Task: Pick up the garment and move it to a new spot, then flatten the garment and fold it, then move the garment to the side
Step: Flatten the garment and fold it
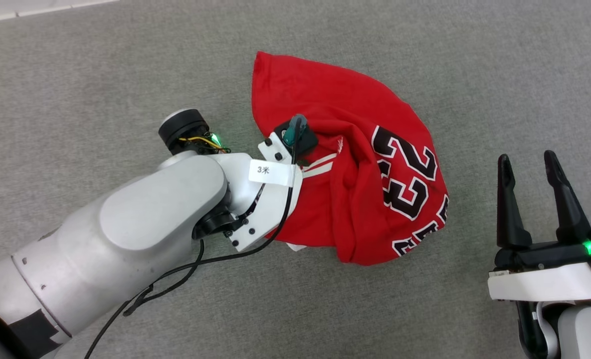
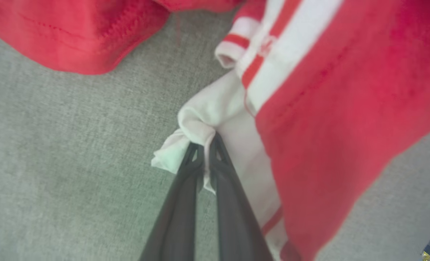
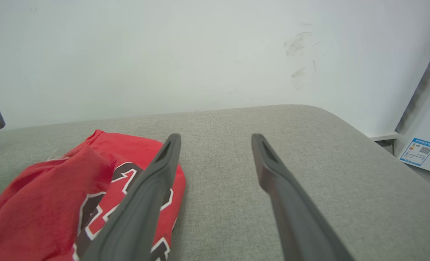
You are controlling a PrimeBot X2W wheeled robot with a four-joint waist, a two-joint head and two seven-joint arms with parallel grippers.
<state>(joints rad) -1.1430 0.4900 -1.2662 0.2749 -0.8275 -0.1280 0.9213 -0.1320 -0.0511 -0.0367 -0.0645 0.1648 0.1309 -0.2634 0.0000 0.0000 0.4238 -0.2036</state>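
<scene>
The garment [image 1: 355,164], a red jersey with a black "23" outlined in white, lies crumpled in a heap on the grey surface. My left arm reaches across it from the lower left, its fingers hidden under the wrist in the head view. In the left wrist view my left gripper [image 2: 204,145] is shut on a bunched white fold of the garment [image 2: 345,108], beside the red-white striped trim. My right gripper [image 1: 528,160] stands open to the right of the heap, apart from it, nothing between its fingers. The garment [image 3: 55,192] lies left of my right gripper [image 3: 215,139].
Grey fabric-covered surface [image 1: 100,75] spreads all around the heap. A white wall [image 3: 200,54] rises behind its far edge in the right wrist view, and the surface rounds off at the right, with a labelled white panel [image 3: 418,152] beyond.
</scene>
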